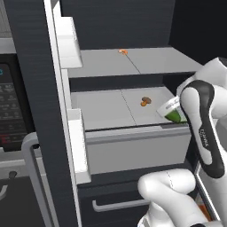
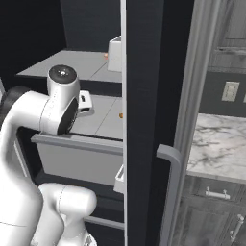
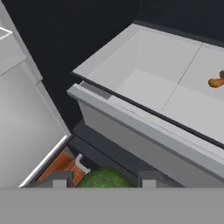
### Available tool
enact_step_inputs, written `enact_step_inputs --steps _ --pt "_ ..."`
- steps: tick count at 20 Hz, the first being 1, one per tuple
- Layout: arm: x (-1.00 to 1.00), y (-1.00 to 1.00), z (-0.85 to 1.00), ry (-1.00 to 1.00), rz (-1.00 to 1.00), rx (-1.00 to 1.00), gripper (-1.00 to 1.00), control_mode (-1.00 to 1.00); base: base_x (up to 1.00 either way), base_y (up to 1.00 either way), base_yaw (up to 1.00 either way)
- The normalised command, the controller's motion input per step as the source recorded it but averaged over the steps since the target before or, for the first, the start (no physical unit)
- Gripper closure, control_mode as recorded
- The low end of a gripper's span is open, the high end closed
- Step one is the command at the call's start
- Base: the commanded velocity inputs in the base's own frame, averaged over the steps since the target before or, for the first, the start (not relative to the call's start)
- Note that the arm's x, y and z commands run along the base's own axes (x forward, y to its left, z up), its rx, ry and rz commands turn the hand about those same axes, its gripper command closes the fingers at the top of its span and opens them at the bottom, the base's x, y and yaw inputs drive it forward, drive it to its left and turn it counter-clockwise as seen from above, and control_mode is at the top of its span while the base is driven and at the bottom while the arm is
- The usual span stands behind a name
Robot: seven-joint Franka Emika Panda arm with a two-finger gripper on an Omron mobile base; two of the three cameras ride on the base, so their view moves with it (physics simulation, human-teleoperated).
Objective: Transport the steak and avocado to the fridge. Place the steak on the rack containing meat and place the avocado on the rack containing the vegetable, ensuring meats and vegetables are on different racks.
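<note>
My gripper [image 1: 174, 112] is shut on the dark green avocado [image 1: 176, 117] at the right front corner of the fridge's [image 1: 40, 88] lower grey shelf [image 1: 106, 111]. In the hand view the avocado [image 3: 105, 179] sits between my fingertips [image 3: 61, 179], just in front of that shelf. The brown and orange vegetable [image 1: 146, 101] lies on the lower shelf, left of and behind the avocado. A tiny orange morsel [image 1: 123, 51] marks the upper shelf [image 1: 146, 60]. The steak is out of view.
A grey drawer [image 1: 133, 148] juts out below the lower shelf. White door bins [image 1: 71, 42] hang on the open door at left. A microwave panel [image 1: 13, 106] stands further left. The other fridge door [image 2: 144, 120] and a marble counter [image 2: 216, 144] are on the right.
</note>
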Motion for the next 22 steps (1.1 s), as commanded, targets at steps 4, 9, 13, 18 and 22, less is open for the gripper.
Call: enact_step_inputs --steps 4,9,13,18,22 --pt "1.00 0.00 -0.65 0.00 0.00 -0.05 1.00 -1.00 0.00 0.00 0.00" --pt "1.00 0.00 -0.54 -0.02 0.00 -0.03 1.00 -1.00 0.00 0.00 0.00" --pt "0.99 0.00 -0.44 -0.01 0.00 0.00 1.00 -1.00 0.00 0.00 0.00" --pt "0.89 0.00 -0.34 0.00 0.00 0.00 1.00 -1.00 0.00 0.00 0.00" --pt "0.86 0.00 -0.24 0.01 0.00 0.00 1.00 -1.00 0.00 0.00 0.00"
